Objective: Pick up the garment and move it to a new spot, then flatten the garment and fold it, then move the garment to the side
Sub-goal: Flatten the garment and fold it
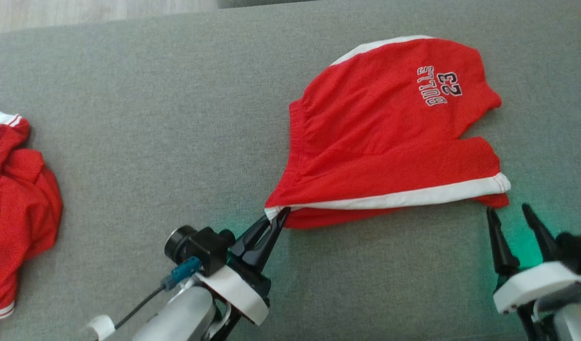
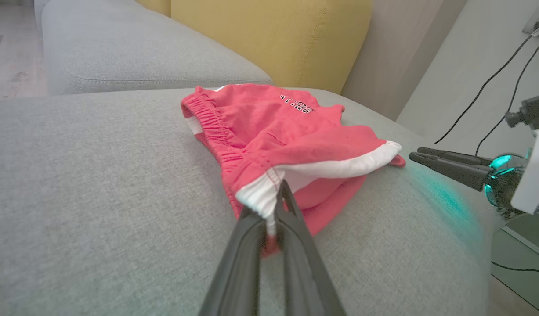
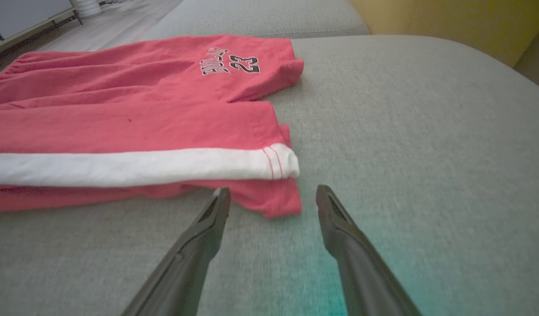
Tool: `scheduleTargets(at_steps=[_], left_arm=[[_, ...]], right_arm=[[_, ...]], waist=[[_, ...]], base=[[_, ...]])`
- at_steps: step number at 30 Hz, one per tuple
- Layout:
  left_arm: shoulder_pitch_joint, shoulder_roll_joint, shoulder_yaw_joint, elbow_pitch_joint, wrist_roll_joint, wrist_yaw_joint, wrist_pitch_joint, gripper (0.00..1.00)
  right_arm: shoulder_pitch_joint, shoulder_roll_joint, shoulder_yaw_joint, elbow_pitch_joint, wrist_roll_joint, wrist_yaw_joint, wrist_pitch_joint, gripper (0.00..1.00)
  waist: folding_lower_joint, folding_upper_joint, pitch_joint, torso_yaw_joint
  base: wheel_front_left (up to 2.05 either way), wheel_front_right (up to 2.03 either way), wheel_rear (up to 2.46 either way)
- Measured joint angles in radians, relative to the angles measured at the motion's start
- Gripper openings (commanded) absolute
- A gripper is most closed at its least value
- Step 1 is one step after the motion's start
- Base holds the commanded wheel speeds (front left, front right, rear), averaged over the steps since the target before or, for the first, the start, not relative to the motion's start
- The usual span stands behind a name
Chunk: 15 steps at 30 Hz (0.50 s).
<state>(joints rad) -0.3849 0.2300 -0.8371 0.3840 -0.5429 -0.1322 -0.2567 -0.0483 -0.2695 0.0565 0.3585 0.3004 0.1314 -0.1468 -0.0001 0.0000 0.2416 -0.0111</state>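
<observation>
1. Pinching the white-trimmed corner of the red shorts (image 1: 389, 132), your left gripper (image 1: 281, 212) has its fingers pressed together on the cloth. It sits near the front edge of the grey sofa seat (image 1: 153, 118).
2. Your right gripper (image 1: 508, 209) stands spread and holds nothing. Its tips are just beside the shorts' other near corner, and green light falls on the seat around it.
3. The shorts lie spread out on the right half of the seat. Their white band (image 1: 413, 196) runs along the near side from one gripper toward the other. The gathered waistband faces the seat's left, and the "BULLS 23" print (image 1: 437, 85) lies toward the far edge.
4. A second red garment (image 1: 15, 189) lies crumpled at the seat's left edge, well apart from the shorts.
5. In the left wrist view you see a yellow back cushion (image 2: 269, 35) behind the seat. Dark cables (image 2: 484, 87) hang against the pale surface beyond the right gripper.
</observation>
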Motion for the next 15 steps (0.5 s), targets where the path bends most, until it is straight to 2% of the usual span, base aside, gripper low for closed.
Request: scheduleTargets(at_steps=[8, 15], left_arm=[[0.045, -0.01, 0.002, 0.001, 0.009, 0.0, 0.0, 0.0], [0.044, -0.014, -0.002, 0.001, 0.009, 0.0, 0.0, 0.0]], right_arm=[[0.032, 0.035, -0.026, -0.035, 0.011, 0.0, 0.002, 1.0], [-0.064, 0.029, -0.038, 0.021, 0.037, 0.0, 0.039, 1.0]], waist=[[0.0, 0.0, -0.039, 0.003], [0.0, 0.0, -0.038, 0.011]], base=[[0.0, 0.0, 0.0], [0.0, 0.0, 0.0]])
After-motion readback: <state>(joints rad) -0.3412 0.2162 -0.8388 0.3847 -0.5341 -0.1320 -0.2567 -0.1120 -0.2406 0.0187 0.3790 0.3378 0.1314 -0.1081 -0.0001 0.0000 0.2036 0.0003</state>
